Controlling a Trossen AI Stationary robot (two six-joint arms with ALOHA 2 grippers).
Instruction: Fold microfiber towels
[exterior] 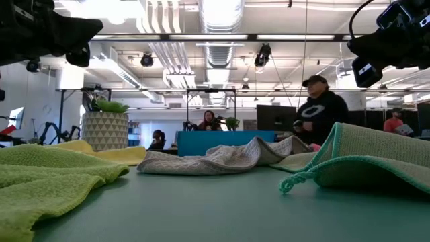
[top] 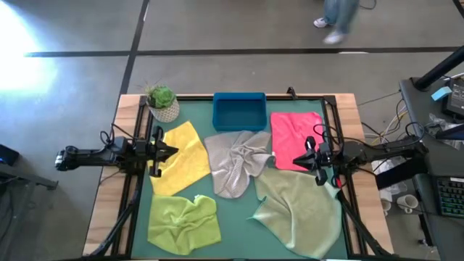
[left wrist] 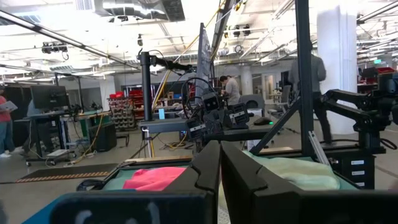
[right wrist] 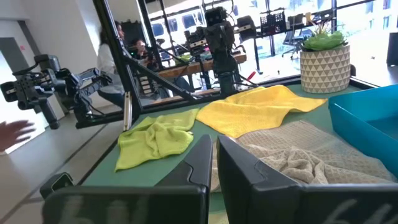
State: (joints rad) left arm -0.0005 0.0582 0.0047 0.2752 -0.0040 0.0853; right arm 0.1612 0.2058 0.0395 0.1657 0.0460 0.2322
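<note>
Five towels lie on the green table. The yellow towel [top: 181, 156] lies at the left, the lime green towel [top: 185, 222] at the near left, the crumpled light grey towel [top: 237, 162] in the middle, the hot pink towel [top: 294, 138] at the far right, and the pale sage towel [top: 299, 206] at the near right. My left gripper [top: 172, 151] is shut, raised over the yellow towel's left part. My right gripper [top: 303, 155] is shut, raised over the pink towel's near edge. Neither holds anything.
A blue tray [top: 239, 111] stands at the far middle of the table. A potted plant [top: 162, 102] stands at the far left corner. Black frame rails run along both table sides. People stand in the room beyond the table [exterior: 320, 109].
</note>
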